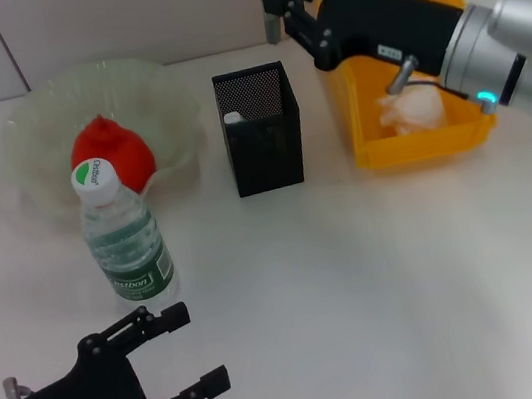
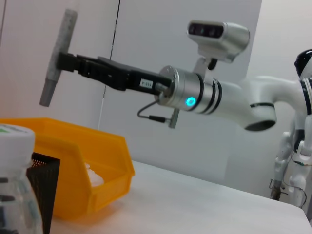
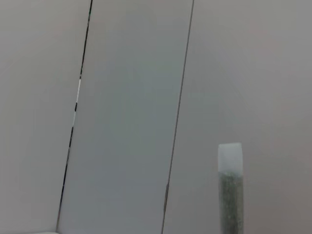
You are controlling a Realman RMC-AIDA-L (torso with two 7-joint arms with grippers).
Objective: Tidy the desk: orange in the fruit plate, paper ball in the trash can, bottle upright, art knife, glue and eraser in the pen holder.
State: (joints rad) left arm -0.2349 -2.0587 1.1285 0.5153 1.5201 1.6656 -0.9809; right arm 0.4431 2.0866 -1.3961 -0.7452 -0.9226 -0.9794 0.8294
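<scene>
Fruit plate (image 1: 27,131): far left of the table (image 1: 361,286), holding the orange (image 1: 112,153).

Bottle (image 1: 125,237): upright, just in front of the fruit plate.

Left hand (image 1: 185,359): low at the near left corner, fingers apart, holding nothing; near the bottle, well apart from the pen holder.

Pen holder (image 1: 260,129): centre of the table, opening upward; a small pale item shows inside at its left wall, identity unclear.

Right hand (image 1: 281,5): raised behind and just right of the pen holder, clamped on a slim grey stick-shaped item (image 2: 57,58), either the glue or the art knife; which one cannot be told. Its long axis stands near upright, slightly tilted. The pen holder lies forward of, to the left of, and below this hand, which is much the nearer one.

Trash can (image 1: 463,133): right of the pen holder, under the right arm, with the paper ball (image 1: 414,110) inside.
</scene>
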